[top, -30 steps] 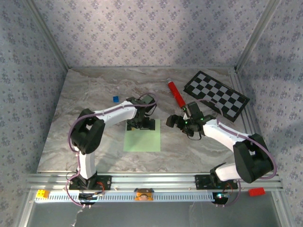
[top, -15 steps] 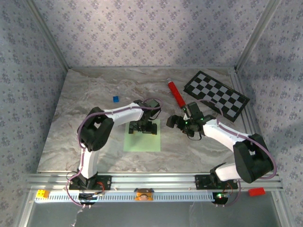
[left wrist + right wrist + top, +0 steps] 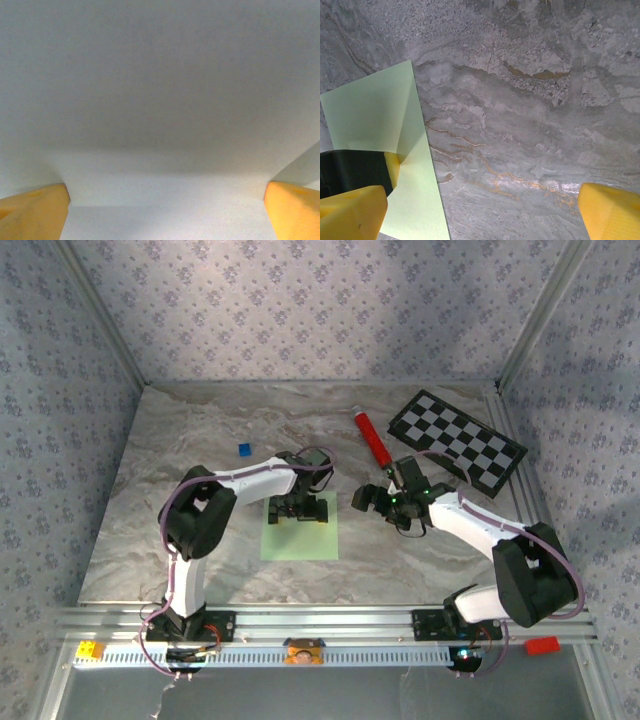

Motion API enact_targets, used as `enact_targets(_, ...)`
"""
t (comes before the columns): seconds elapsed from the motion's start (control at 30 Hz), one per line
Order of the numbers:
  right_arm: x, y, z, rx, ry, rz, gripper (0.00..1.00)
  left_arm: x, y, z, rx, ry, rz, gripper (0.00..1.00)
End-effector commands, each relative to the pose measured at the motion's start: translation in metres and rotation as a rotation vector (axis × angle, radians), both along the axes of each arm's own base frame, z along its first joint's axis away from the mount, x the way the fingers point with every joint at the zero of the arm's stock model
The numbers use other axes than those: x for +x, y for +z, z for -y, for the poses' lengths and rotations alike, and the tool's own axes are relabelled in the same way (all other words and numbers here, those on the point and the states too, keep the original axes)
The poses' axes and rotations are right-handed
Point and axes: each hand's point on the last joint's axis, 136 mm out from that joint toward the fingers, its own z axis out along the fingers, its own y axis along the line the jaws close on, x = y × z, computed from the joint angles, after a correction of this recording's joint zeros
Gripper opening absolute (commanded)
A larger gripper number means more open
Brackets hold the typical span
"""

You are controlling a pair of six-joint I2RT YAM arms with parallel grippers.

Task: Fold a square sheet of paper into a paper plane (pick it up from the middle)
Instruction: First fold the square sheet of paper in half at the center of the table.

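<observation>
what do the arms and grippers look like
The left arm and right arm have white links with bulky black joints, and a thin purple cable loops along each. The left gripper and right gripper look black from above; the wrist views show blunt yellow-orange fingers.

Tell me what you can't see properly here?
Top view: the left gripper covers the far edge of the square sheet of paper.
Left wrist view: the paper is so close it blurs grey.
Right wrist view: the left gripper hides part of the sheet's left side.
Top view: the blue square is too small to identify.
</observation>
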Motion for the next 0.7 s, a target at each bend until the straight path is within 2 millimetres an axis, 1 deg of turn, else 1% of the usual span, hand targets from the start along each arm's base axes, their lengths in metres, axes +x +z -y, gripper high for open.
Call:
enact_targets(0.0, -0.002, 0.002, 0.001, -0.018, 0.012, -0.004, 1.0, -0.008, -0.003, -0.003, 0.001, 0.018, -0.023, 0.99)
enact_targets(0.27, -0.002, 0.001, 0.002, -0.027, 0.013, -0.007, 1.0, -0.016, -0.023, -0.008, 0.054, 0.015, -0.051, 0.98)
enact_targets(0.37, -0.002, 0.001, 0.003, -0.029, 0.013, -0.006, 1.0, -0.018, -0.027, -0.01, 0.071, 0.01, -0.05, 0.97)
enact_targets(0.5, -0.001, 0.004, 0.002, -0.029, 0.011, -0.002, 1.0, -0.017, -0.025, -0.008, 0.067, -0.001, -0.04, 0.97)
enact_targets(0.67, 0.001, 0.005, 0.002, -0.026, 0.006, 0.006, 1.0, -0.012, -0.016, -0.007, 0.058, -0.001, -0.008, 0.95)
